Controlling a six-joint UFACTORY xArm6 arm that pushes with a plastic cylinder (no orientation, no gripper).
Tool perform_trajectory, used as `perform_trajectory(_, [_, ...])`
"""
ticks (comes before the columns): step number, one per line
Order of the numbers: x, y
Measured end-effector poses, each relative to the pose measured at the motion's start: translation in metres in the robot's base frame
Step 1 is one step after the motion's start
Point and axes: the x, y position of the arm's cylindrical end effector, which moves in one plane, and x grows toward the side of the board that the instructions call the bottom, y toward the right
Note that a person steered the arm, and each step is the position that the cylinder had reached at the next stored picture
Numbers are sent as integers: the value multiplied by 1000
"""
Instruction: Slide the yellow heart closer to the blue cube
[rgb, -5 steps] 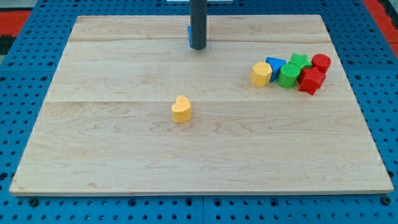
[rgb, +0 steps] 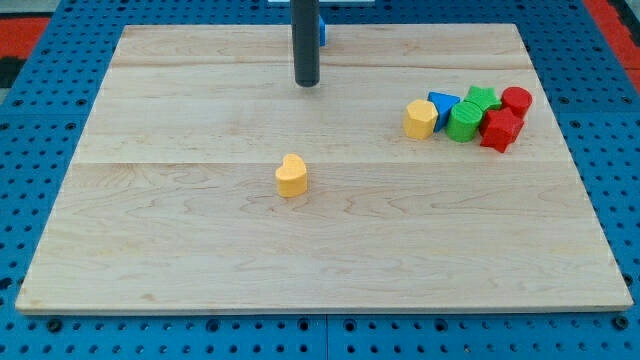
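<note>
**Tip near the view's top, well apart from the yellow heart (rgb: 291, 175).**
My tip (rgb: 306, 84) — a bare rod with no fingers to spread or press — stands beside the half-hidden blue cube (rgb: 322, 30); the heart sits mid-board, untouched, so the tip must likely get below it to push it cube-ward.

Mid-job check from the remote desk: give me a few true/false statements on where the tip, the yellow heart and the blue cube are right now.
1. My tip touches the yellow heart. False: it stands apart, toward the view's top.
2. The blue cube is mostly hidden behind the rod at the view's top. True.
3. The yellow heart sits inside the cluster at the view's right. False: it lies alone near the board's middle.
4. A second yellow block sits at the cluster's left end, by a green block. True.
</note>
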Motion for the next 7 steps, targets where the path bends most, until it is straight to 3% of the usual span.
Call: perform_trajectory(7, [154, 33])
